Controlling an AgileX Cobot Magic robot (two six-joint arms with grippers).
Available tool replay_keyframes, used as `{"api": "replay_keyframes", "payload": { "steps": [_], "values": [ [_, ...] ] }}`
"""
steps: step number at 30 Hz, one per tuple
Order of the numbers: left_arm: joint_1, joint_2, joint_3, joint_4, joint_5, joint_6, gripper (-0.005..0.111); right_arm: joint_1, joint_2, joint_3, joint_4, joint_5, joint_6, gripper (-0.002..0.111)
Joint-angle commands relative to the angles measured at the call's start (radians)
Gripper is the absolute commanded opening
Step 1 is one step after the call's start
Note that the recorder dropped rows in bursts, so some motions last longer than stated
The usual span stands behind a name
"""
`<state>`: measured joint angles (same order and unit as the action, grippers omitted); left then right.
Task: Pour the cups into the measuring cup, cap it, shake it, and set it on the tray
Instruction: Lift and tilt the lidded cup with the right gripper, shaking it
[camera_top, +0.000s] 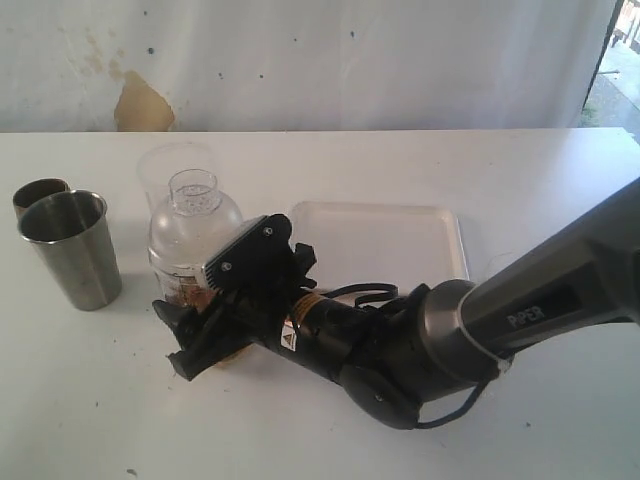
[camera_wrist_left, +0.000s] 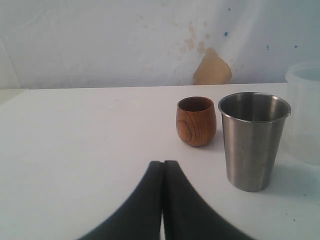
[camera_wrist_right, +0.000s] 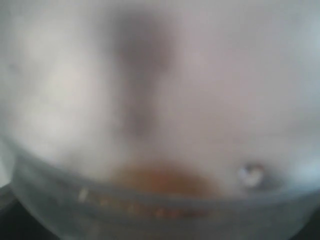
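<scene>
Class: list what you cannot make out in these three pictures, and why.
Base of the measuring cup, exterior view: hidden behind the right gripper; grip unclear.
Its contents, right wrist view: too blurred, only a brown patch.
The frosted cup, left wrist view: cut off by the edge.
The left gripper: absent from exterior view.

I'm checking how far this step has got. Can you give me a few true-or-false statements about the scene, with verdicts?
1. The measuring cup stands on the tray. False: it stands on the table, beside the tray.
2. The left end effector is shut. True.
3. A domed cap sits on the measuring cup. True.
4. The steel cup lies on its side. False: it stands upright.
5. The right end effector has its jaws on either side of the measuring cup. True.
</scene>
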<state>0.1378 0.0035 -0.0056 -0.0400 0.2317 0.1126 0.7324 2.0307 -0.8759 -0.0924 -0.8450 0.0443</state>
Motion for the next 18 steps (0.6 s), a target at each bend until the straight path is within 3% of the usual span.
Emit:
{"api": "replay_keyframes", "payload": {
  "steps": [1, 5, 7, 9, 11, 12, 14, 18],
  "values": [
    [0.0, -0.004, 0.006, 0.001, 0.002, -0.003, 0.0, 0.0, 0.007, -0.013, -0.01, -0.081, 0.006, 0.0],
    [0.0, -0.004, 0.006, 0.001, 0.002, -0.003, 0.0, 0.0, 0.007, -0.013, -0.01, -0.079, 0.004, 0.002],
    [0.0, -0.004, 0.006, 0.001, 0.002, -0.003, 0.0, 0.0, 0.007, -0.013, -0.01, -0.067, 0.004, 0.011],
    [0.0, -0.004, 0.006, 0.001, 0.002, -0.003, 0.0, 0.0, 0.007, -0.013, -0.01, -0.052, 0.004, 0.027],
    [0.0, -0.004, 0.006, 0.001, 0.002, -0.003, 0.0, 0.0, 0.007, -0.013, -0.009, -0.037, 0.004, 0.051],
    [0.0, -0.004, 0.006, 0.001, 0.002, -0.003, 0.0, 0.0, 0.007, -0.013, 0.003, -0.013, 0.004, 0.075],
    [0.0, -0.004, 0.006, 0.001, 0.002, -0.003, 0.0, 0.0, 0.007, -0.013, 0.008, 0.04, -0.017, 0.095],
    [0.0, -0.004, 0.006, 0.001, 0.002, -0.003, 0.0, 0.0, 0.007, -0.011, 0.008, 0.065, -0.026, 0.1]
  ]
}}
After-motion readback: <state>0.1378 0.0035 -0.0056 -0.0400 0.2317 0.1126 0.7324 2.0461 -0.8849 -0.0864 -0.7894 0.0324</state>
